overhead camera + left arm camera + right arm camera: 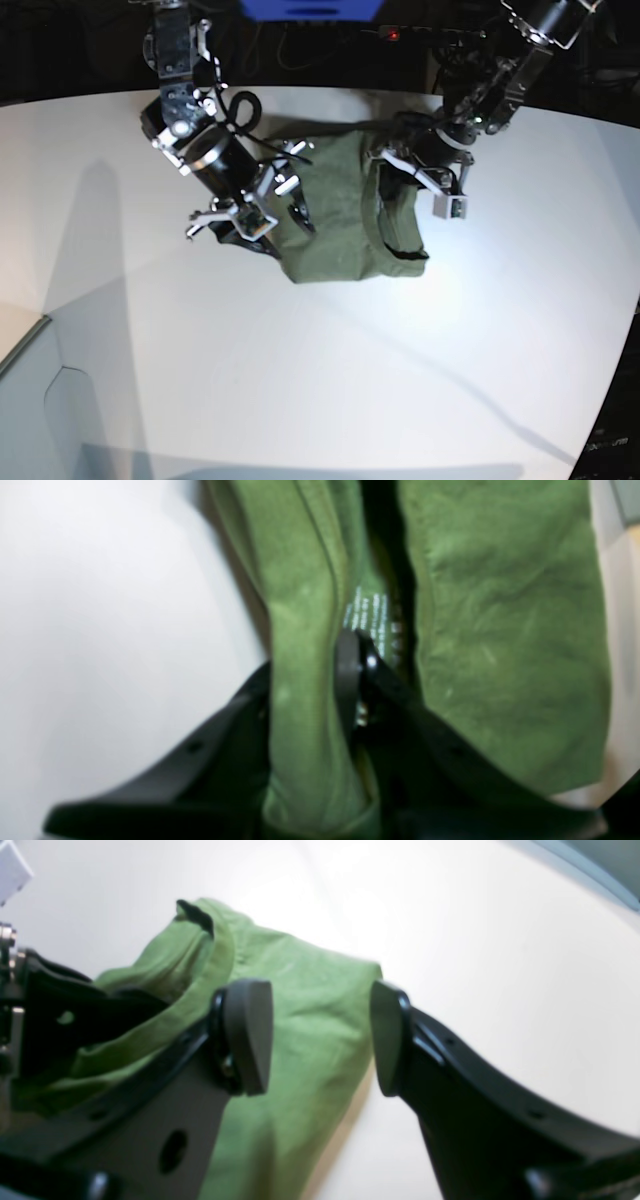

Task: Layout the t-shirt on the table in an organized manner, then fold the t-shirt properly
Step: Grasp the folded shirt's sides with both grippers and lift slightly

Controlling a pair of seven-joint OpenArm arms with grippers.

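Left tool [357,645] pinches t-shirt [500,630] neckline — label visible.

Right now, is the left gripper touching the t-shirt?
Touching. The left wrist view shows the left gripper shut on a fold of the t-shirt beside the printed neck label, green cloth pinched between its fingers.

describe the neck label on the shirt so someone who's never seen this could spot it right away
On the white table lies one bunched olive-green t-shirt. The left gripper pinches its neckline fold, and right at those fingertips sits the neck label: small pale printed text, the only lettering on otherwise plain cloth.
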